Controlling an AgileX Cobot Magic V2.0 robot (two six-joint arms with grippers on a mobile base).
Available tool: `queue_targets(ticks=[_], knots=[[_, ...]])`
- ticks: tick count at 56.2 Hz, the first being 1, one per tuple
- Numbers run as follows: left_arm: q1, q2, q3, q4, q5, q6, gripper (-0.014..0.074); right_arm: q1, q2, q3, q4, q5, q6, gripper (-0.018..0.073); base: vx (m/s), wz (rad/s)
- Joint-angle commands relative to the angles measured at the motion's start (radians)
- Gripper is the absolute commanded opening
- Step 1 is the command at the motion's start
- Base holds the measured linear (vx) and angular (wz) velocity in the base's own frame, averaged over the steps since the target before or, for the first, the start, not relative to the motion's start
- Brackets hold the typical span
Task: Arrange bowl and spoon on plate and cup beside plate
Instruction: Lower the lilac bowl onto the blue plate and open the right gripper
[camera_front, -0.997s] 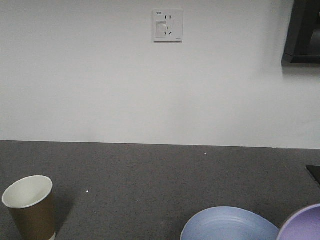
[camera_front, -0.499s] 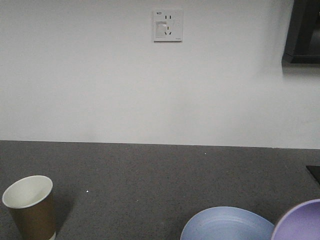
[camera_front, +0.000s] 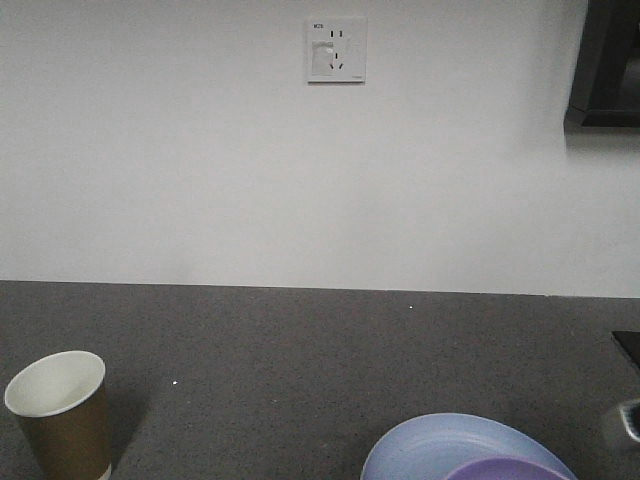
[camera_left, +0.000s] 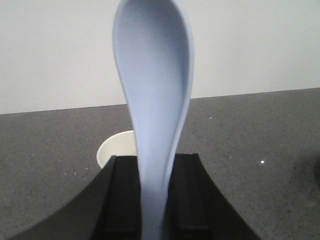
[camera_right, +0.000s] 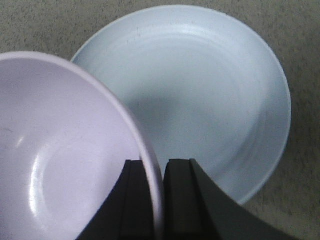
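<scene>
between the right gripper's (camera_right: 154, 172) jaws sits the lavender bowl's (camera_right: 60, 150) rim, pinched tight, one finger inside and one outside. just beyond those jaws lies the light-blue plate (camera_right: 210, 100), the bowl overlapping its left part. the left gripper (camera_left: 155, 167) clamps the pale spoon (camera_left: 155, 75) by its handle, scoop rising past the fingertips; beyond them the paper cup (camera_left: 116, 150) stands upright on the dark counter (camera_left: 250, 130).

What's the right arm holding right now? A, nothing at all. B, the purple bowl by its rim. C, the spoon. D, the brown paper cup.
B: the right wrist view shows the jaws closed on the rim of the bowl, with the plate behind it; the spoon is in the left arm's jaws.
</scene>
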Motion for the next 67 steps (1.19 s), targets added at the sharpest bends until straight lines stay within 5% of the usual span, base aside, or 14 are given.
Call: queue_targets(ticks=[1,39,67], knots=[[-0.002,0.002,-0.029,-0.010,-0.078,-0.011,0.0003,0.001,0.076,-0.101,0.026,-0.082,-0.016,-0.0008,0.00,0.00],[-0.002,0.002,-0.029,-0.010,-0.071,-0.011,0.0003,0.002,0.505,-0.258,0.048,-0.218,-0.020,0.0050,0.00,0.00],[-0.002,0.002,-0.029,-0.010,-0.039,-0.011,0.0003,0.002,0.533,-0.267,0.030,-0.190,-0.031,0.0526,0.00,0.00]])
